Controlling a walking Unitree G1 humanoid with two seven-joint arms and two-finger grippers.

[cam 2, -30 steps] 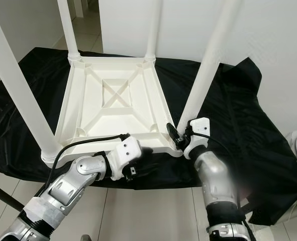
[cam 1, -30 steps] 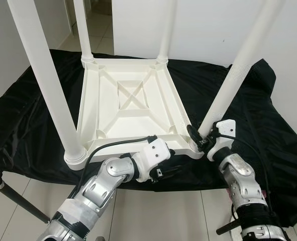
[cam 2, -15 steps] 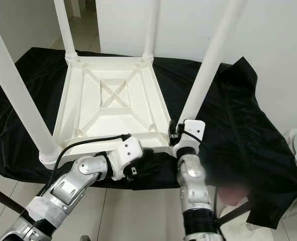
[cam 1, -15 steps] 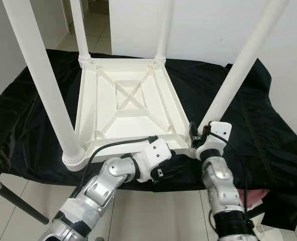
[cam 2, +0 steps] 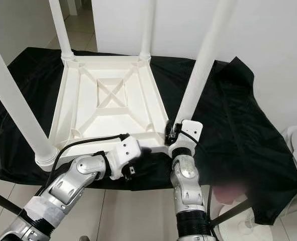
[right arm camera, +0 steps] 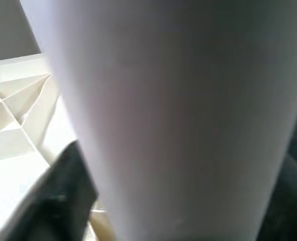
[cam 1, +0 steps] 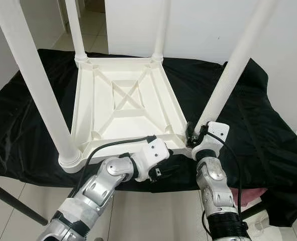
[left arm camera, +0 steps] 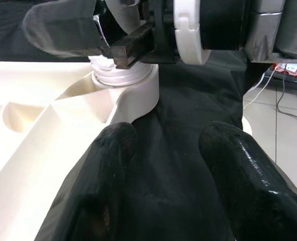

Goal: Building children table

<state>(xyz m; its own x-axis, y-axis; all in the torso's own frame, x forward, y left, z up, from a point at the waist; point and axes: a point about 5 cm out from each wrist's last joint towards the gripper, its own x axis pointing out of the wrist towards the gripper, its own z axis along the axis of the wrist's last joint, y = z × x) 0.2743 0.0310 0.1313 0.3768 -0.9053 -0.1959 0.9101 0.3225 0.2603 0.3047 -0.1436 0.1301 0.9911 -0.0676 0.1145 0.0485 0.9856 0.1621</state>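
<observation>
1. Currently, the white children's table (cam 1: 123, 108) lies upside down on a black cloth (cam 1: 249, 125), its four legs pointing up. Confirm this before you proceed.
2. Locate the right gripper (cam 1: 194, 136). It sits at the base of the near-right leg (cam 1: 227, 83), where the leg enters the corner socket (left arm camera: 130, 88). The right wrist view shows the leg directly against one black finger (right arm camera: 70, 193), so the fingers appear clamped around the leg.
3. Locate the left gripper (left arm camera: 171, 175). It rests just beside the same corner, below the near edge of the tabletop. Its two fingers are spread apart on the black cloth and hold nothing.
4. Judge the step in hand as seating or turning the near-right leg into its socket. That leg stands about as upright as the other three, but it may not be fully home.
5. Keep the right gripper low on the leg, close to the socket, so the turning force acts near the joint.
6. Keep the leg upright as you drive it in; a tilted leg is likely to bind or cross the thread.
7. Use the left gripper to brace the tabletop edge nearest it, so the table does not slide on the cloth.
</observation>
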